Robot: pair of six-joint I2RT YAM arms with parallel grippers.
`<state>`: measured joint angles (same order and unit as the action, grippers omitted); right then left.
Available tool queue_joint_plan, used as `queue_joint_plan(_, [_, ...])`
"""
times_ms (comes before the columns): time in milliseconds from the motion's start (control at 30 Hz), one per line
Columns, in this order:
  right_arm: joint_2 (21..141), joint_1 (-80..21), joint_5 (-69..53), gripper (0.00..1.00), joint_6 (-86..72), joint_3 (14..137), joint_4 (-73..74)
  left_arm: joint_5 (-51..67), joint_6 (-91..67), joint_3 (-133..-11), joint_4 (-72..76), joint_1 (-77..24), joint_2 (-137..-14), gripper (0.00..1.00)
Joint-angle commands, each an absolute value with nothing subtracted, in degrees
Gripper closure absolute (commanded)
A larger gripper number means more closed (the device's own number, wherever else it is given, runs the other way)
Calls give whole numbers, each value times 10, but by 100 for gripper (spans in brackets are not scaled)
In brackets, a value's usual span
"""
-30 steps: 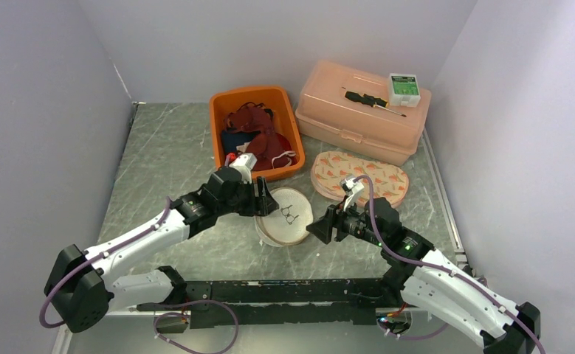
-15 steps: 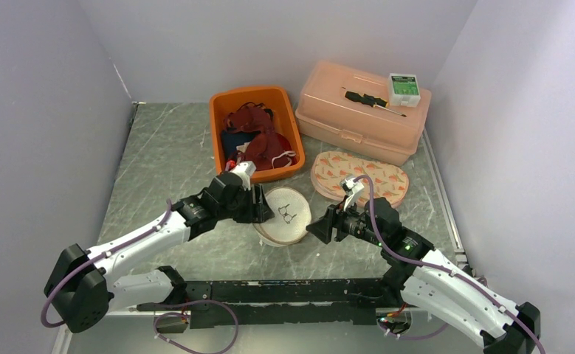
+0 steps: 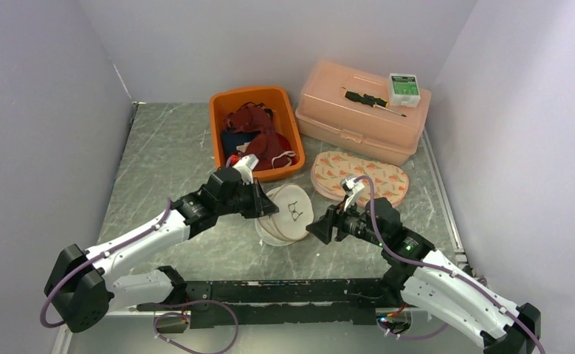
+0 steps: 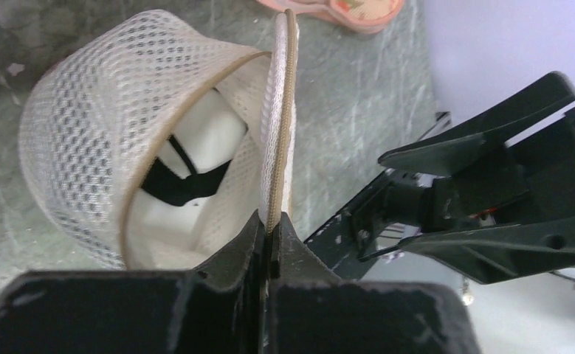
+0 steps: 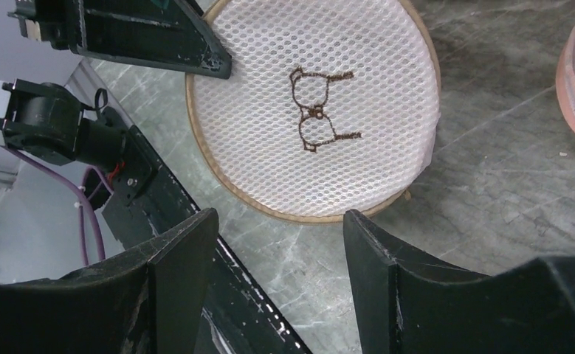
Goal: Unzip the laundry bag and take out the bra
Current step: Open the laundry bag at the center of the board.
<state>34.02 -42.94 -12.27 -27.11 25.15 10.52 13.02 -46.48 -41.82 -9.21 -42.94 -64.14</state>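
The round mesh laundry bag (image 3: 288,214) sits between our two grippers, already unzipped. The white bra (image 4: 199,140) with its black strap lies inside it, just past the left jaws. Our left gripper (image 4: 271,240) pinches the bag's zipper edge (image 4: 280,110) tight and holds it up, we think so the hole is wide. Our right gripper (image 5: 278,221) hangs just beside the bag, jaws spread and holding nothing, ready to reach in.

Far centre of the bench (image 3: 166,147): orange bin (image 3: 215,136) holding red clothes (image 3: 251,122). Far right: pink lidded box (image 3: 336,96) with a screwdriver (image 3: 369,100) and a small green-white box (image 3: 404,88) on its lid. Near side of it, just apart: flat carrot-print pouch (image 3: 332,171).
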Motion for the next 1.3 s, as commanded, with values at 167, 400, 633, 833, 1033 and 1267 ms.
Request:
queue_joint_plan(167, [364, -433, -101, 31, -229, 327, 77, 132, -652, -468, -33, -428, -680, 97])
queue_joint_plan(400, [427, -503, 2, 28, -184, 387, 107, 100, -732, -518, -83, -428, -722, 97])
queue_joint_plan(633, [509, -645, 247, 28, -143, 443, 151, 80, -761, -570, -168, -429, -737, 97])
queue_joint_plan(833, [582, -680, 333, 32, -117, 469, 148, 69, -766, -577, -192, -429, -728, 97])
queue_joint_plan(1033, [631, -688, 369, 49, -109, 494, 140, 74, -762, -569, -188, -430, -719, 97])
queue_joint_plan(1267, [618, -691, 319, 95, -109, 477, 118, 69, -727, -560, -188, -429, -696, 97])
